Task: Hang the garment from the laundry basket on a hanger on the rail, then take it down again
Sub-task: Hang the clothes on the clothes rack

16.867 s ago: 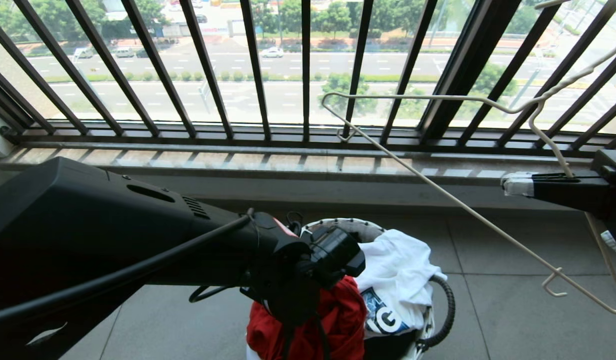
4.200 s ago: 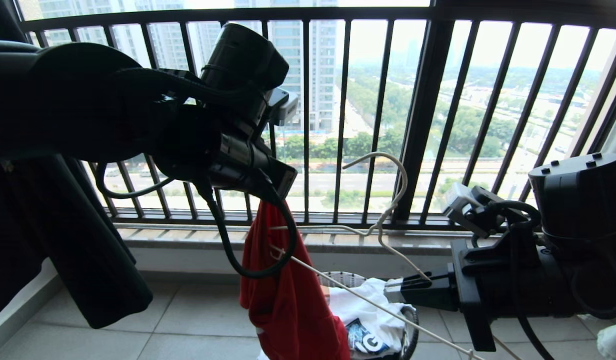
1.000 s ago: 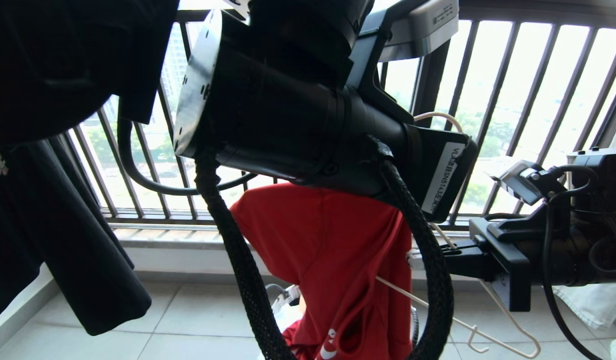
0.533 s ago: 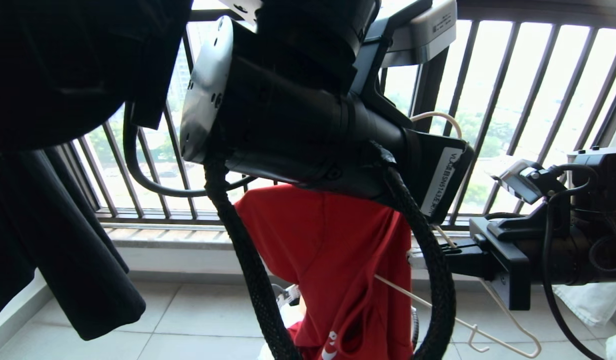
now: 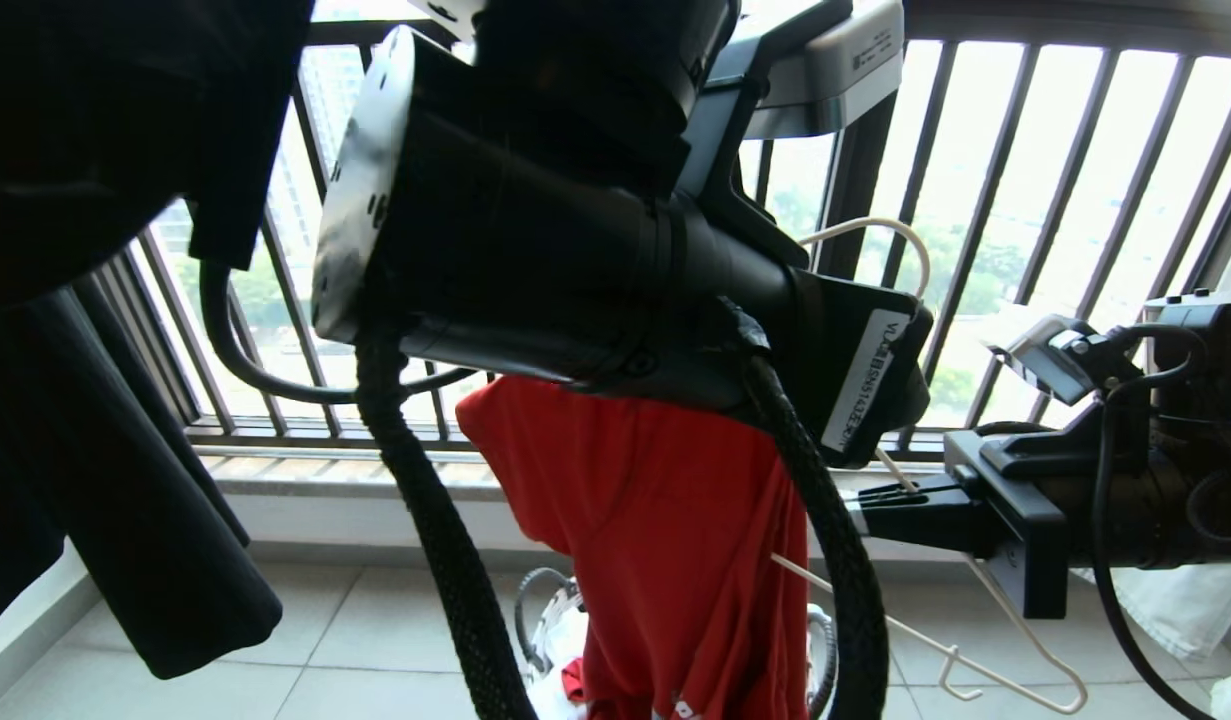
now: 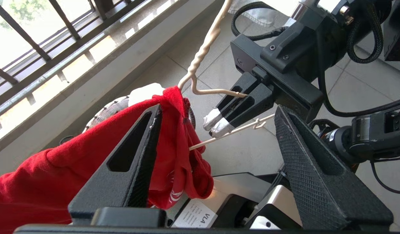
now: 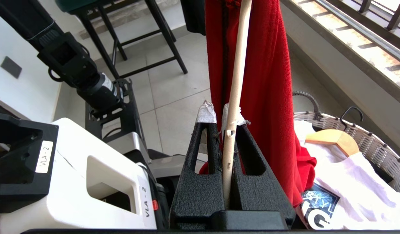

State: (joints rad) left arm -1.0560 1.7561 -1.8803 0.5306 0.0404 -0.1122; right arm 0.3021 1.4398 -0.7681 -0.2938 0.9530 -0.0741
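Observation:
The red garment (image 5: 655, 540) hangs from one arm of the off-white wire hanger (image 6: 200, 55), above the laundry basket (image 7: 359, 136). My left gripper (image 6: 219, 110) is open. The garment hangs beyond the open fingers, and nothing is pinched. My right gripper (image 7: 219, 112) is shut on the hanger's other arm (image 7: 237, 65), close beside the cloth. In the head view my left arm (image 5: 575, 250) hides its own gripper, and my right gripper (image 5: 855, 515) reaches in from the right. The rail is out of view.
The black railing (image 5: 1055, 200) runs across the back. A dark garment (image 5: 125, 480) hangs at the left and pale cloth (image 5: 1175, 600) at the right. The basket holds a white shirt with a blue print (image 7: 342, 182) and a wooden hanger (image 7: 329, 138). Stool legs (image 7: 148, 39) stand behind.
My left arm has shifted a little to the left and downward in the head view. The red garment hangs slightly lower. The right arm and the hanger have shifted slightly to the right.

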